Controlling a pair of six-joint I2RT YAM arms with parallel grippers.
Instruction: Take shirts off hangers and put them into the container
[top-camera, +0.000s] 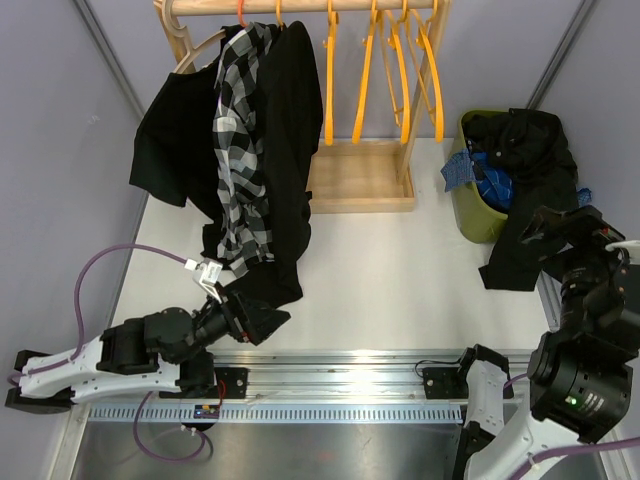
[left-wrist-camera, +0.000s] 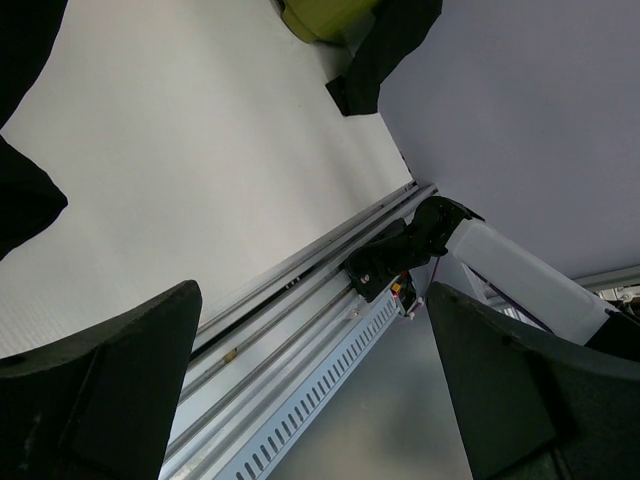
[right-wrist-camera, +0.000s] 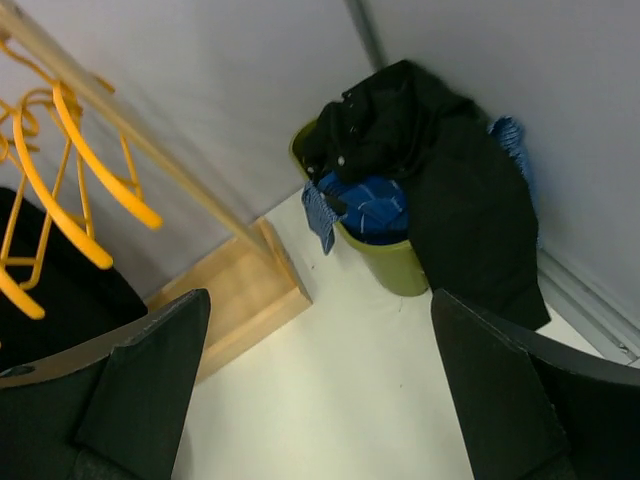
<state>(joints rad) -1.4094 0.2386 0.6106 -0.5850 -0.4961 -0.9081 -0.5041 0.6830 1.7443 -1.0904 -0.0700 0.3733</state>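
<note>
Rack (top-camera: 360, 178), rear left: checked b/w shirt (top-camera: 240, 150) betw. two black shirts (top-camera: 290, 120), limp, hems down on table (top-camera: 400, 270). Bare orange hangers (top-camera: 400, 80) alongside. Olive container (top-camera: 476, 225), rear right: draped black shirt (top-camera: 525, 190) over rim, blue cloth (top-camera: 490, 180) inside. Left gripper (left-wrist-camera: 310, 400), right gripper (right-wrist-camera: 320, 400): spread wide, empty.

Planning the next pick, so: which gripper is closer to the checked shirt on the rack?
Left. The left gripper sits open just below the hem of the checked shirt; the right gripper is across the table, open beside the container.
</note>
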